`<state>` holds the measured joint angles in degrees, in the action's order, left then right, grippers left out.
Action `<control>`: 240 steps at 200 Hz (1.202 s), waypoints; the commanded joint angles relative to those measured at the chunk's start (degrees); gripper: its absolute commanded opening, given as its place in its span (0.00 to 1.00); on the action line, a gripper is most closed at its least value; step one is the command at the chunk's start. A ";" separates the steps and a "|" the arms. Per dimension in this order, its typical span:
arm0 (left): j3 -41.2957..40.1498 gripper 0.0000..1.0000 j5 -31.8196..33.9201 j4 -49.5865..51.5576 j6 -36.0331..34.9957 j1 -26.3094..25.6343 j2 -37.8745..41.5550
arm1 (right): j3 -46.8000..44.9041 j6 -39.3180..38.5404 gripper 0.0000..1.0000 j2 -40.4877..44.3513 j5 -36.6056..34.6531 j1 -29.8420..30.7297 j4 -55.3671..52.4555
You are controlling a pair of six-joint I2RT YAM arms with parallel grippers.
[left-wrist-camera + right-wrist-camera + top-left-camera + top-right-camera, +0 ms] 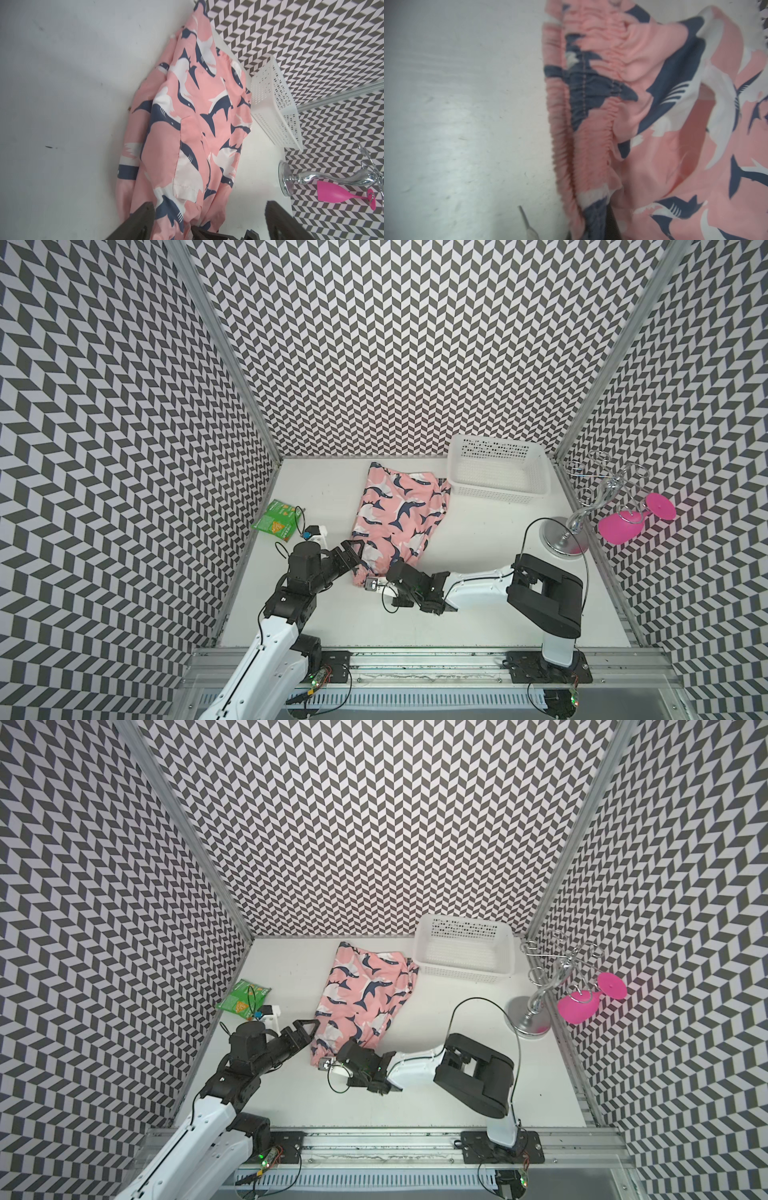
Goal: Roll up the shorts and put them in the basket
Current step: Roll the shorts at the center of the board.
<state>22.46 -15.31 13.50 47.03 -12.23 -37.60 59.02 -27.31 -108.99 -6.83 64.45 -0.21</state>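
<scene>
The shorts [399, 512] are pink with navy-and-white sharks and lie lengthwise in the middle of the white table, the gathered waistband [583, 116] at the near end. My left gripper [359, 558] stands open at the near left corner of the shorts; in the left wrist view its fingers [143, 218] are spread wide, with fabric lying loose between them. My right gripper [384, 572] reaches in from the right and is shut on the near edge of the waistband. In the right wrist view the fabric is bunched around its dark jaws, so the fingertips are mostly hidden.
A white perforated basket [494, 493] stands at the back right, close to the far end of the shorts. A green snack packet [277, 520] lies by the left wall. At the right a silver glass rack [565, 539] holds a pink glass [619, 526].
</scene>
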 commanded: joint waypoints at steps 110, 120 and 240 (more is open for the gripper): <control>-3.56 0.85 0.94 3.72 2.26 -0.60 5.88 | 16.42 18.04 0.00 -4.19 50.19 -18.10 -17.63; -3.72 0.84 0.58 3.73 2.37 -0.69 5.45 | 17.92 18.64 0.00 -5.22 51.49 -18.86 -18.42; -10.79 0.85 1.40 -9.51 5.47 -4.48 -1.99 | 27.83 36.64 0.00 -22.35 68.04 -30.04 -11.33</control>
<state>11.99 -15.07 10.68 51.96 -15.81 -37.10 85.80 2.94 -129.16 55.86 36.10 -17.28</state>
